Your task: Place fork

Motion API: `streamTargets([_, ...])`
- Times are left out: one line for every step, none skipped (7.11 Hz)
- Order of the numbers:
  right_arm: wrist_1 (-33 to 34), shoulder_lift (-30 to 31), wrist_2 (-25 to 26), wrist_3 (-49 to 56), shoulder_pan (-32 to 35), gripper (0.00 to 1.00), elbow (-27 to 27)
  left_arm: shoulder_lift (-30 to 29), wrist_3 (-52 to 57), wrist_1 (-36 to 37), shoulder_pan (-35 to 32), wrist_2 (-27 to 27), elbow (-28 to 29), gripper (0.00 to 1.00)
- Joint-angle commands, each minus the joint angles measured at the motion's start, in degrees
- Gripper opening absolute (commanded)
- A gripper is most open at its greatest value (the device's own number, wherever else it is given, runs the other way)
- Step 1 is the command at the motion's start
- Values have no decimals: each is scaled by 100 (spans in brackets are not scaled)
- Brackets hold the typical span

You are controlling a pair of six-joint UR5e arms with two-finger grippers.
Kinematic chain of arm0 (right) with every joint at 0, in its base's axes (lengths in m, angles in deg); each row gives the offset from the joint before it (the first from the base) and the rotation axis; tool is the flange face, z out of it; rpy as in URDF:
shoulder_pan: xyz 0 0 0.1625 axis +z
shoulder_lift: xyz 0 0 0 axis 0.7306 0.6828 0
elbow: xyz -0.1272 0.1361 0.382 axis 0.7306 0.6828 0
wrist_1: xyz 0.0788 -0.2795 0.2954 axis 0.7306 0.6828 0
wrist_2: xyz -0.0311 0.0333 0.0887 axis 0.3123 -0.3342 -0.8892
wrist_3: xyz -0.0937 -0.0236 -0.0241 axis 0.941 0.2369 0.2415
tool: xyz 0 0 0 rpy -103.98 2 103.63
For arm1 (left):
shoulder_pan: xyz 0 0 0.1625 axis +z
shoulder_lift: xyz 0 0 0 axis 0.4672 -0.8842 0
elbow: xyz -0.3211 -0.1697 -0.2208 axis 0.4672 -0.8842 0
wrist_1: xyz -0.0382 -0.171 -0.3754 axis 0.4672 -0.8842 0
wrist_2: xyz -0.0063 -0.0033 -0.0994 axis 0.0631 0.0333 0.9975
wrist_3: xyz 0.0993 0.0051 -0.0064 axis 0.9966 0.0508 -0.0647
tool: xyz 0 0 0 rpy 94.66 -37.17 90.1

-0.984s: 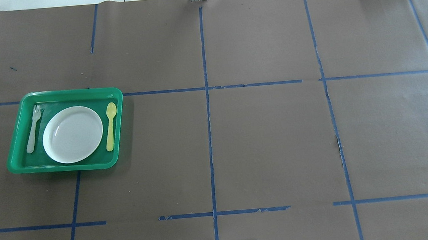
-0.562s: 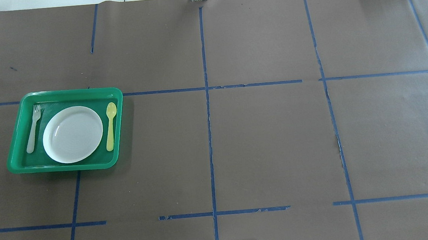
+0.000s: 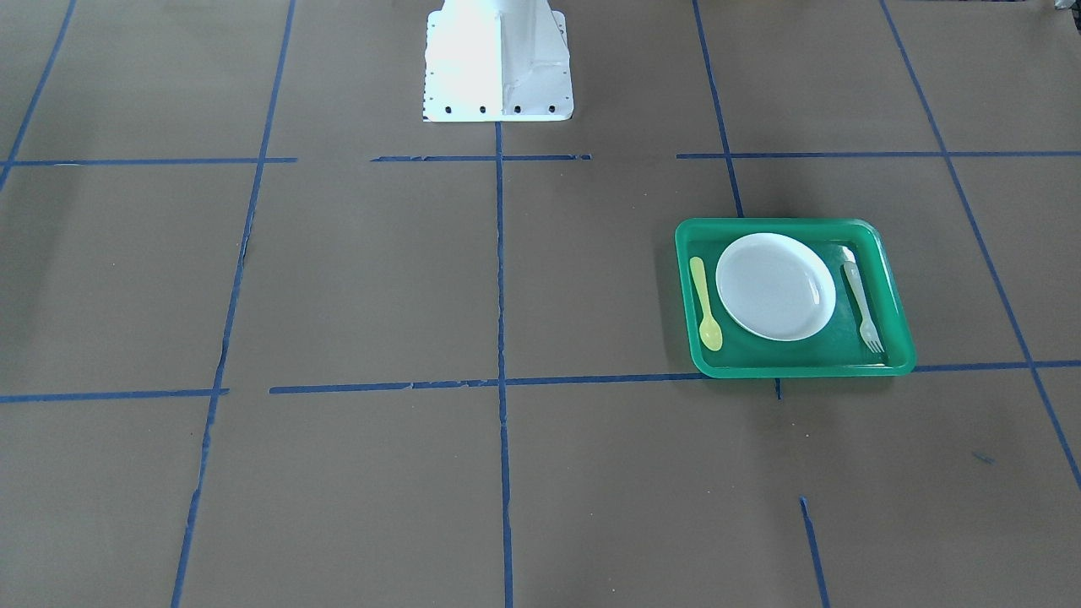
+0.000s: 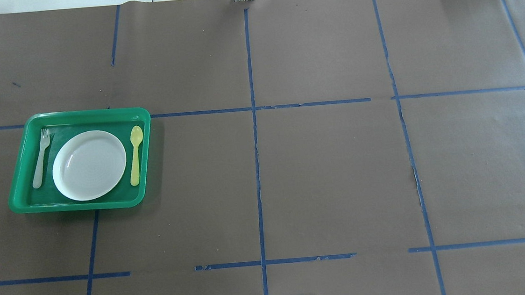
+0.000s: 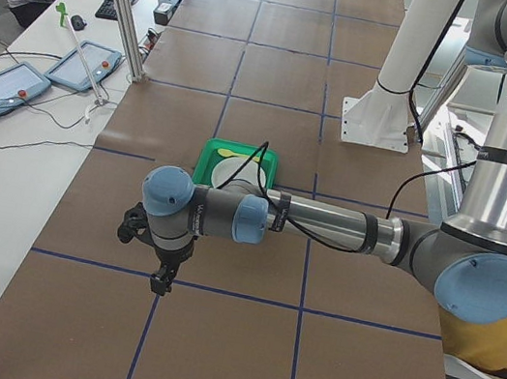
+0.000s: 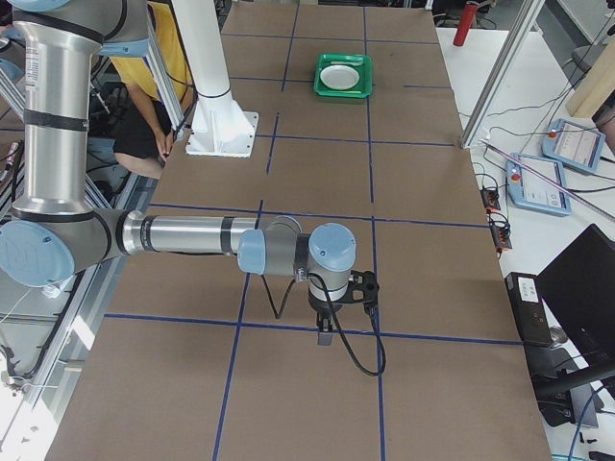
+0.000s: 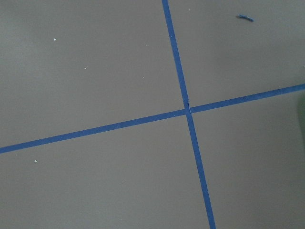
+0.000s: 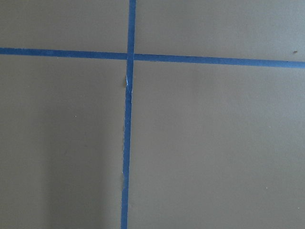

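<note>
Although both arms showed in the side views, the left claw (image 5: 162,279) and the right claw (image 6: 325,338) were seen only from there, so I cannot tell whether either was spread or pressed together. Nothing could be made out between their fingers. Each hung over bare counter (image 4: 330,170), well apart from the green tray (image 4: 86,113), and each wrist camera saw only brown paper and a crossing of blue tape (image 7: 188,110).

The fork (image 4: 41,158) lay flat on the floor of the tray, in the narrow strip between the white plate (image 4: 89,165) and the tray's wall on the robot's left. The yellow spoon (image 4: 135,155) lay in the matching strip on the plate's other side. That reads as a table setting, with fork to the left, plate in the middle and spoon to the right. Judged from this layout, the fork appeared to be set where it belonged, and the arms seemed parked clear of it.

The fork's long axis ran from the robot's side of the tray toward the far side, roughly parallel with the nearby wall and with the spoon. It leaned a little, the handle end sitting slightly further to the robot's left than the head. Its tines pointed away from the robot, and its handle pointed back toward the base. The front view agreed, with the tines (image 3: 873,344) toward the operators' side.
</note>
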Motion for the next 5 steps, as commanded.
streamTargets([0, 0, 0, -5, 0, 100, 0, -5, 22, 9, 0, 0, -38, 100])
streamTargets([0, 0, 0, 4, 0, 100, 0, -14, 22, 0, 0, -9, -20, 100])
streamTargets([0, 0, 0, 4, 0, 100, 0, -23, 30, -8, 0, 0, -29, 100])
streamTargets([0, 0, 0, 4, 0, 100, 0, -14, 22, 0, 0, -9, -55, 100])
streamTargets([0, 0, 0, 4, 0, 100, 0, -66, 22, 0, 0, 0, -73, 100])
